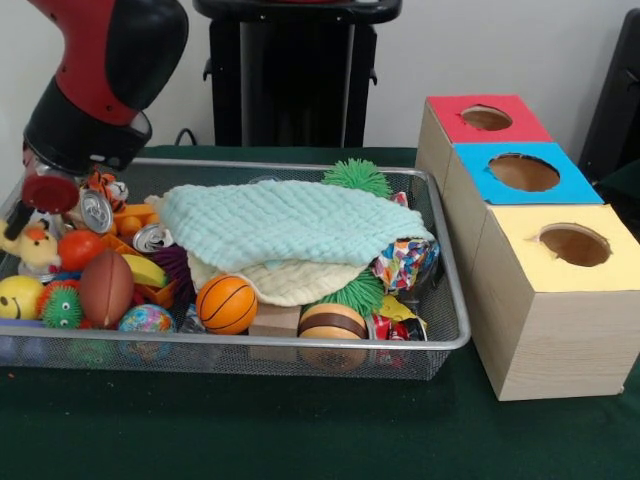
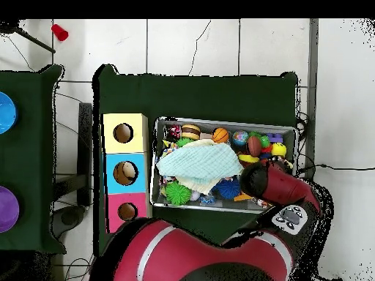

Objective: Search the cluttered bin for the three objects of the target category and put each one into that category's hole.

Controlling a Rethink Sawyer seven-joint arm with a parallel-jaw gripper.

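The arm hangs over the bin's end farthest from the boxes. The duck is in the pincer, and the tiger lies just beside it. I cannot tell whether the pincer is wide or narrow.

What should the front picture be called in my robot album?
Red robot arm reaches into a toy-filled wire basket, a mint cloth covering the middle.

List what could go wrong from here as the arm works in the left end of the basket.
1. The light green cloth covers the middle of the wire basket, so toys under it may be missed.
2. The yellow duck is in the gripper, and the striped tiger sits packed against cans and balls; the duck could snag on a nearby item.
3. The arm's end hides that corner, and whether the gripper is wide or narrow cannot be judged.
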